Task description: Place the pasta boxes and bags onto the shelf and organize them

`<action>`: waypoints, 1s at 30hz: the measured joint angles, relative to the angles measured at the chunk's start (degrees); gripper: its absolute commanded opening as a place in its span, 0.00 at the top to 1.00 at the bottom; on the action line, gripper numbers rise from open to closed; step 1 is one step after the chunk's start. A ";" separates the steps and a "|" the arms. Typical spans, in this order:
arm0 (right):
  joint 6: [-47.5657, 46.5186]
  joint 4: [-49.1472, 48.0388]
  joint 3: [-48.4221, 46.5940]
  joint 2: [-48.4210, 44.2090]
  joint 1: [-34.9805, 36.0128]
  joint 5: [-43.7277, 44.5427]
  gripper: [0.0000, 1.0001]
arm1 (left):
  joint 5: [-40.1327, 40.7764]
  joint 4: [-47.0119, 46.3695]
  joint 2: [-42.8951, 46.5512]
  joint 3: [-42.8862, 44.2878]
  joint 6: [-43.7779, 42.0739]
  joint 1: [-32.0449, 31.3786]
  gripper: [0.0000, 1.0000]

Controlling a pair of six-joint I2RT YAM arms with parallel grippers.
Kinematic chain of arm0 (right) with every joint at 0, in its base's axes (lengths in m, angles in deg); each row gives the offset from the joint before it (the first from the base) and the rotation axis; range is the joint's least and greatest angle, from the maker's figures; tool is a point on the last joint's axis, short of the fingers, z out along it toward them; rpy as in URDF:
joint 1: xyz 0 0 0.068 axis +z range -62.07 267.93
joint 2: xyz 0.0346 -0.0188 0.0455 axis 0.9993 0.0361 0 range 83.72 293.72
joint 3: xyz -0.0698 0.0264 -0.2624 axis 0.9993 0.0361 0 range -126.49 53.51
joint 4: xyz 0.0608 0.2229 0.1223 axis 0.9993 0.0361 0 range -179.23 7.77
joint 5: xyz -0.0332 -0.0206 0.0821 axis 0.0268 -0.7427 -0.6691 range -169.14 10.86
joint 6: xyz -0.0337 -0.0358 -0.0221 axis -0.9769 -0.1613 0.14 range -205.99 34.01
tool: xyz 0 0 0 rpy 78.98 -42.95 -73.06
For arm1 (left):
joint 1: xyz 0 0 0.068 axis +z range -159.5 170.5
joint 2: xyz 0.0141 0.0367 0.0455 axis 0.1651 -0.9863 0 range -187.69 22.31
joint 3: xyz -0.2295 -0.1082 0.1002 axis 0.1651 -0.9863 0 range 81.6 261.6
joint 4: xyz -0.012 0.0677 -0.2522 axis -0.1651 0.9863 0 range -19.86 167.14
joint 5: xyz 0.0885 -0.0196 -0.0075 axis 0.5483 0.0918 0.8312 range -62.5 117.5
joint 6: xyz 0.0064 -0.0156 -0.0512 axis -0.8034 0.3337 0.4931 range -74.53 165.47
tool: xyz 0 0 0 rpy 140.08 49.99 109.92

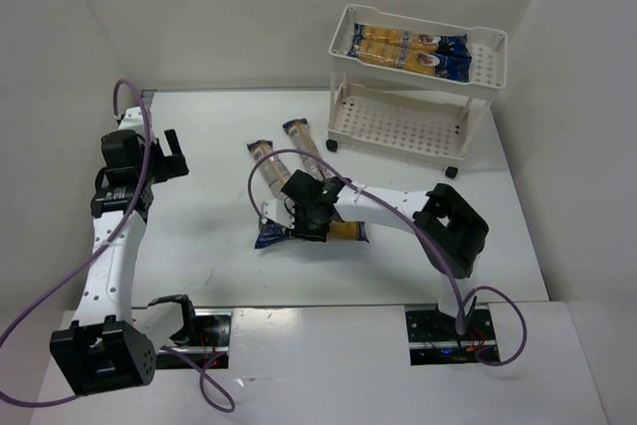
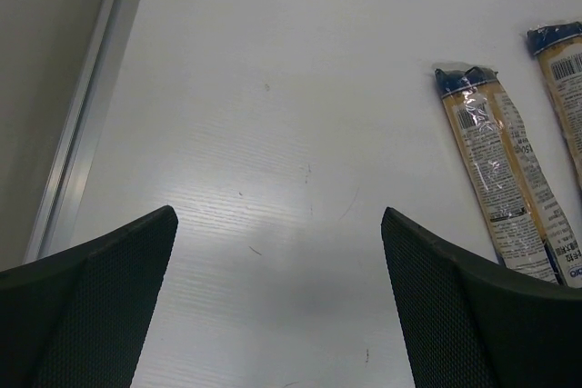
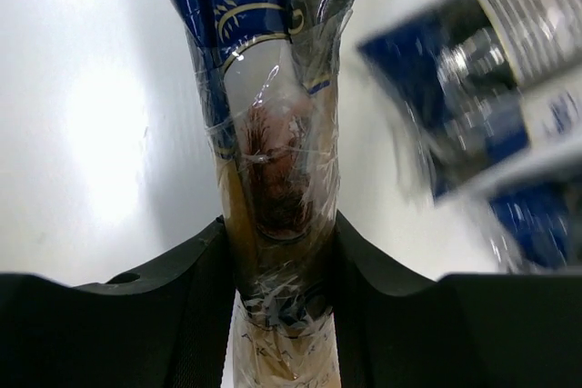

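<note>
Near the middle of the table (image 1: 199, 246), the right gripper (image 1: 307, 218) sits low over a spaghetti bag (image 3: 273, 88). Its wrist view shows both fingers pressed against the bag's sides, so the claw is clamped on it. Two loose bags (image 1: 263, 160) lie just beyond it, toward the shelf (image 1: 398, 124), whose top tier already carries two shelved bags (image 1: 408, 47) side by side. The left gripper (image 1: 164, 156) hovers well apart at the left, its jaws spread wide and holding nothing. The step in hand looks like the pick-up of a third bag. The next move calls for a clean lift clear of the neighbouring bags. A carry toward the shelf follows, with the bag turned lengthwise along a tray and raised over the rim before lowering. The long bag may sag at its free end.
</note>
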 measured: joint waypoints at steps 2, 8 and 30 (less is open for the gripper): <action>0.68 3.34 -0.61 -2.95 0.00 0.94 1.00 | -0.07 -0.79 -0.90 0.02 0.02 0.00 0.00; 0.68 7.23 -8.55 -14.27 -0.96 7.21 1.00 | -1.18 -2.43 -5.97 2.58 0.02 0.00 0.00; -30.75 -9.42 -56.70 -2.58 -38.12 21.20 0.99 | -3.72 -5.70 -16.28 14.08 -0.20 0.07 0.00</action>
